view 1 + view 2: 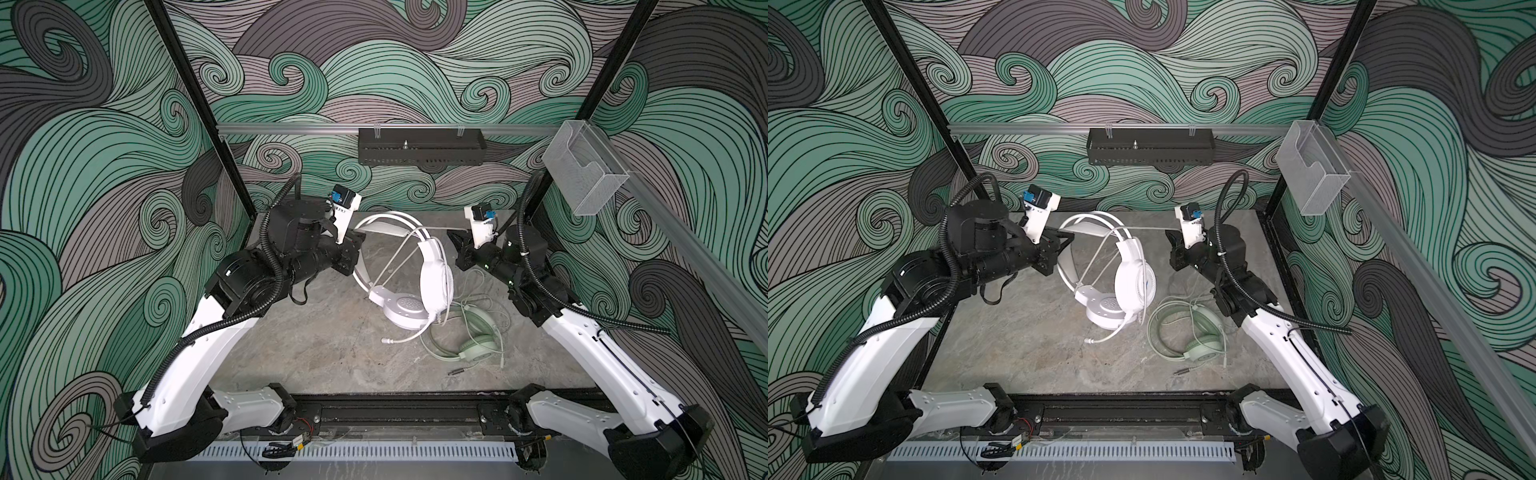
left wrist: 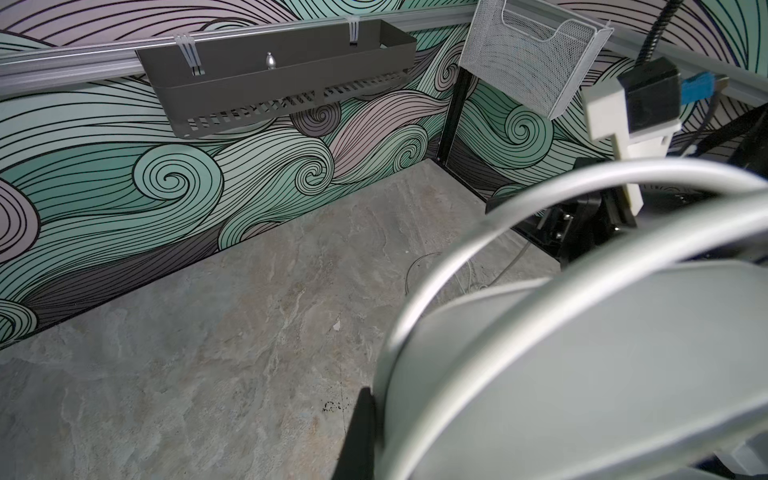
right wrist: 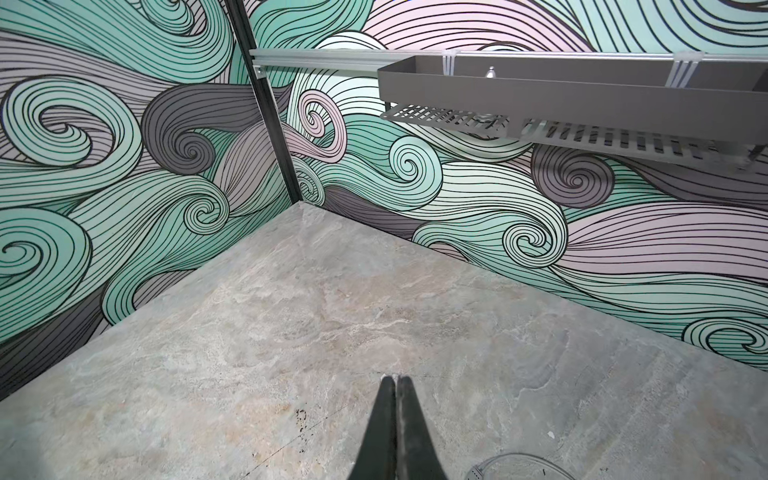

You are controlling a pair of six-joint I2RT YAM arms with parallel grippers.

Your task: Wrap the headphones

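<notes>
The left pincer [image 1: 357, 244] pinches the white headset [image 1: 436, 276] by its headband [image 1: 390, 214], above the table [image 1: 324, 340]. The right pincer [image 3: 392, 380], pressed together, nips its cable [image 1: 440, 229] taut. The mint headset [image 1: 473, 351] lies beside the right arm, untouched. Good wrapping likely needs steady tension and even turns around the band, with no slack.

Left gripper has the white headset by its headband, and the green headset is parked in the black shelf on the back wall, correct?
No. The green headset isn't in the black shelf; it lies on the table by the right arm, as both top views show. The left gripper does hold the white headset by its headband.
</notes>
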